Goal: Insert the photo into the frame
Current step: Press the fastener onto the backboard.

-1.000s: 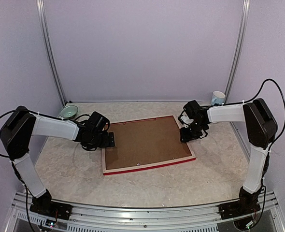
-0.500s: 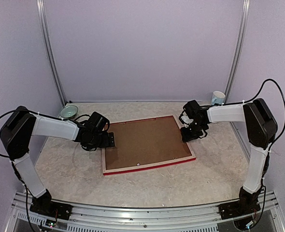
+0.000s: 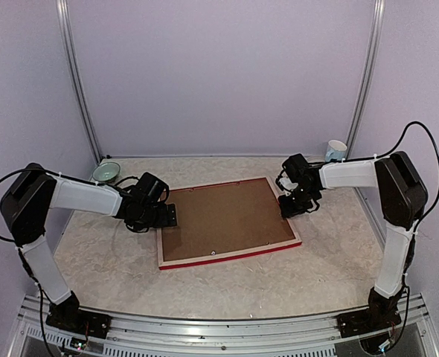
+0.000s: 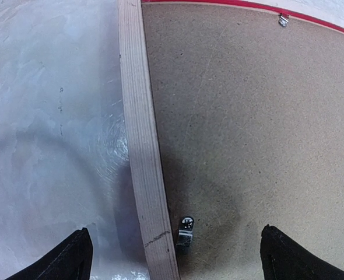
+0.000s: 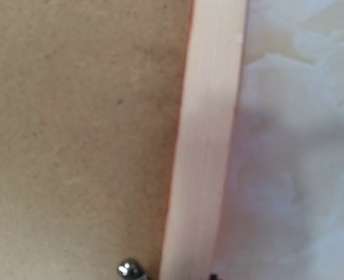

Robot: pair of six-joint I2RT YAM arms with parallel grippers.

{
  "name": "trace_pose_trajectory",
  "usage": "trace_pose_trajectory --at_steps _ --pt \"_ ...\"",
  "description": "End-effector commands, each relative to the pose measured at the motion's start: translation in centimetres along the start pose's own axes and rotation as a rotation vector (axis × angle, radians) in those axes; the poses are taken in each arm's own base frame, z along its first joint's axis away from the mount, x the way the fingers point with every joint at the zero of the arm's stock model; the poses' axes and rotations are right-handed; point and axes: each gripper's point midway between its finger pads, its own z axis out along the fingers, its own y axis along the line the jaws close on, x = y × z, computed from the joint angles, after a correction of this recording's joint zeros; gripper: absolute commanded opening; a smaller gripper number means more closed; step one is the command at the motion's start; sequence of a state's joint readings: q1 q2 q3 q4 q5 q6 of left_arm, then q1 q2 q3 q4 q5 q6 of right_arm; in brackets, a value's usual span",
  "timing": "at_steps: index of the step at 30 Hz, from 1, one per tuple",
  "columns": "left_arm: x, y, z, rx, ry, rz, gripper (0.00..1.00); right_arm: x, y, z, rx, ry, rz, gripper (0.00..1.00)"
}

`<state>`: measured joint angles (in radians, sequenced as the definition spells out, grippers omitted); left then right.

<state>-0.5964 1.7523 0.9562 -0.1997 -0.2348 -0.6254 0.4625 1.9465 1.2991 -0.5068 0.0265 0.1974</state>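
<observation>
L pincer (image 4: 178,259) is hovering, jaws wide apart, over the frame (image 4: 140,116) edge; R pincer (image 3: 291,207) jaws: can't tell

Looks like a robotics lab test cell, not a home. Boxed in by plain lilac walls (image 3: 219,82) with bare aluminium uprights (image 3: 77,82) at the back corners. Floored with a pale marbled tabletop (image 3: 227,286) edged by a slotted metal rail (image 3: 219,327), carrying a left arm (image 3: 78,197) and a right arm (image 3: 353,175), both trailing black cables (image 3: 420,134). Set with a frame (image 3: 227,255), a cup (image 3: 336,150) and a bowl (image 3: 106,172).
</observation>
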Motion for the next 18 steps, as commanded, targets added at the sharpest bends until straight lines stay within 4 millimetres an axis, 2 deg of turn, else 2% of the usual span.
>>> trace_pose_trajectory --at_steps 1,4,6,10,13,16,18 --pt "0.4 -0.3 0.4 0.010 0.008 -0.002 0.99 -0.4 0.2 0.0 0.000 -0.016 -0.017 0.16" --pt "0.5 -0.3 0.4 0.010 0.008 -0.001 0.99 -0.7 0.2 -0.5 -0.001 -0.028 -0.004 0.48" --pt "0.5 -0.2 0.4 0.009 0.008 -0.001 0.99 -1.4 0.3 -1.5 -0.007 -0.061 0.009 0.60" --pt "0.4 -0.1 0.2 0.004 0.001 -0.004 0.99 -3.1 0.5 -4.6 -0.025 -0.155 0.029 0.77" --pt "0.1 0.0 -0.1 0.001 -0.010 -0.010 0.99 -4.5 0.5 -7.3 -0.034 -0.240 0.046 0.98" --pt "-0.1 0.1 -0.3 -0.005 -0.017 -0.017 0.99 -5.5 0.6 -9.8 -0.086 -0.322 0.084 0.99" --pt "-0.1 0.1 -0.4 -0.007 -0.020 -0.021 0.99 -5.6 1.2 -10.7 -0.180 -0.342 0.106 0.99"
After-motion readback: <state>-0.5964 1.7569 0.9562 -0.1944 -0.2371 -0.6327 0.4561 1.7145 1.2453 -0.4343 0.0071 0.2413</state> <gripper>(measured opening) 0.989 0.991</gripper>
